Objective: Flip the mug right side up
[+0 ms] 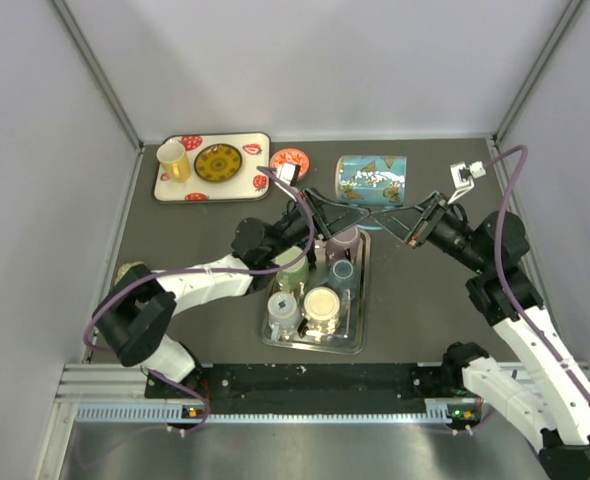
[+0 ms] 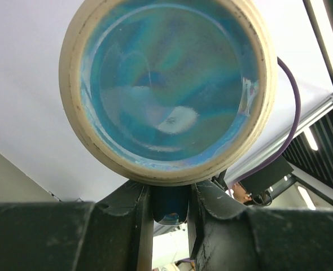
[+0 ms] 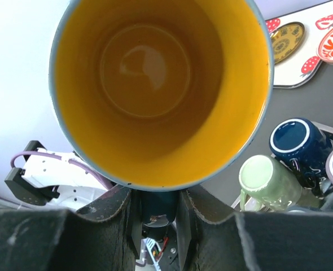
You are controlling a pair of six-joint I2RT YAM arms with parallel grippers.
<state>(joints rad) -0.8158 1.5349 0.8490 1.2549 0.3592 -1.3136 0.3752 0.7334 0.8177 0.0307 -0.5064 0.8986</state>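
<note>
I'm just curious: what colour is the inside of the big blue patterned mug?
Yellow-orange. The mug shows its inside best in the right wrist view.

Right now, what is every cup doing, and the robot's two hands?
patterned mug: on its side, mouth toward the right arm.
left gripper: shut on the patterned mug's handle.
right gripper: shut on that handle too.
green mug: bottom up in the metal tray.
navy mug: bottom up beside it.
yellow cup: standing, mouth up.
</note>
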